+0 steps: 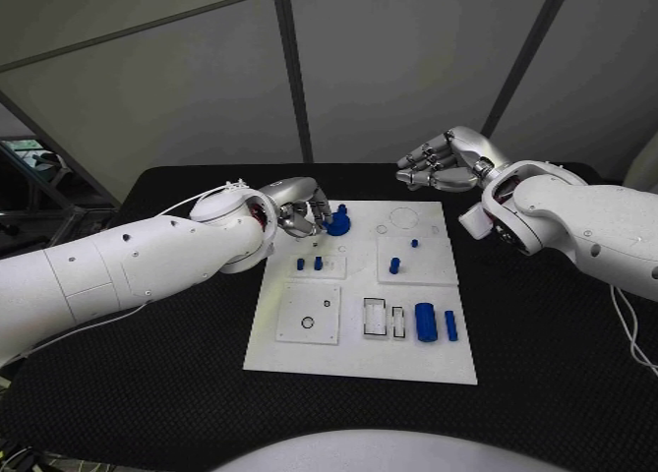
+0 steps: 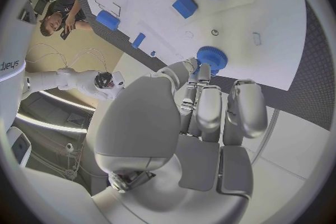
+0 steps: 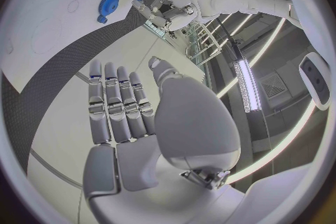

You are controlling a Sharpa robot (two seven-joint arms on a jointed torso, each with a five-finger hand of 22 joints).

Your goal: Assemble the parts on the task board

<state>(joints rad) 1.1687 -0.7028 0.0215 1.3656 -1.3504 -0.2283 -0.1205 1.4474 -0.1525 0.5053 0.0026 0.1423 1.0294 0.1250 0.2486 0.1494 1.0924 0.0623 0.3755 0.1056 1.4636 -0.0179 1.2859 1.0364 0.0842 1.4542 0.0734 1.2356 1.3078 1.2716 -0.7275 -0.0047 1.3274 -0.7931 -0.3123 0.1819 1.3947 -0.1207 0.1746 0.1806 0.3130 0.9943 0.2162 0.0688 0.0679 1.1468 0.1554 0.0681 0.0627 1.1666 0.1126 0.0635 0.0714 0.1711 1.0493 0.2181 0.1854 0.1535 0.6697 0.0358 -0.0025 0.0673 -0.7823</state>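
Blue gear at the task board's far left corner looks light, rigid and slick, so pinch its toothed rim; your left hand sits at it, grasp unclear, while your right hand hovers empty, fingers loosely curled.

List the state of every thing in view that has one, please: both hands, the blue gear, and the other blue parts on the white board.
Left silver hand: fingertips at the gear, grip uncertain.
Right silver hand: fingers loosely curled, holding nothing, above the table beyond the board.
Round blue toothed gear: flat on the board.
White rectangular task board: flat on the black table.
Blue cylinder: lying on the board.
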